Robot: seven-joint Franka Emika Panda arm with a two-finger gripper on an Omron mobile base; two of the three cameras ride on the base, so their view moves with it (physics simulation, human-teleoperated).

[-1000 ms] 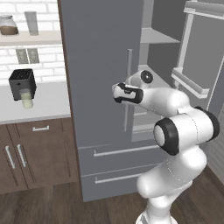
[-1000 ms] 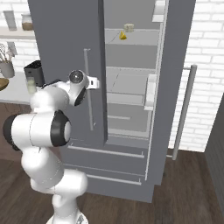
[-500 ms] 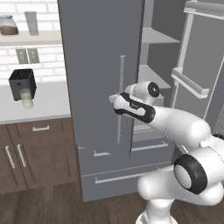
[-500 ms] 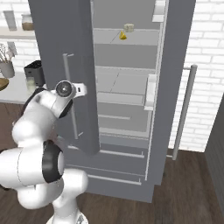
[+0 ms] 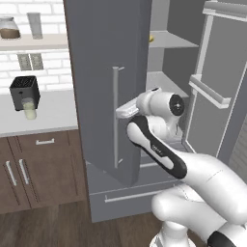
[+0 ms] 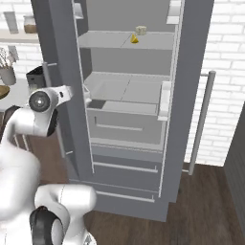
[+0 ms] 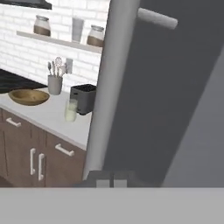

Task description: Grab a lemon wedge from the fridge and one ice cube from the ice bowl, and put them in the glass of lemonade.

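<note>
Hand view: the closed, empty pincer [image 7: 111, 180] faces the fridge [image 7: 175, 109] door handle [image 7: 109, 87], ice bowl [image 7: 29, 97] beyond.

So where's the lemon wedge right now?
In the right base view, the lemon wedge sits on the fridge's upper shelf, toward the right, just beside a small pale block.

The white arm rises from the base, bends sharply at its dark-banded elbow and reaches forward and up at about mid-height. The wrist is turned sideways, its round dark joint cap facing the cameras. The pincer [image 5: 126, 110] points level, away from the body, its jaws closed tight together with nothing visibly held between them.
</note>
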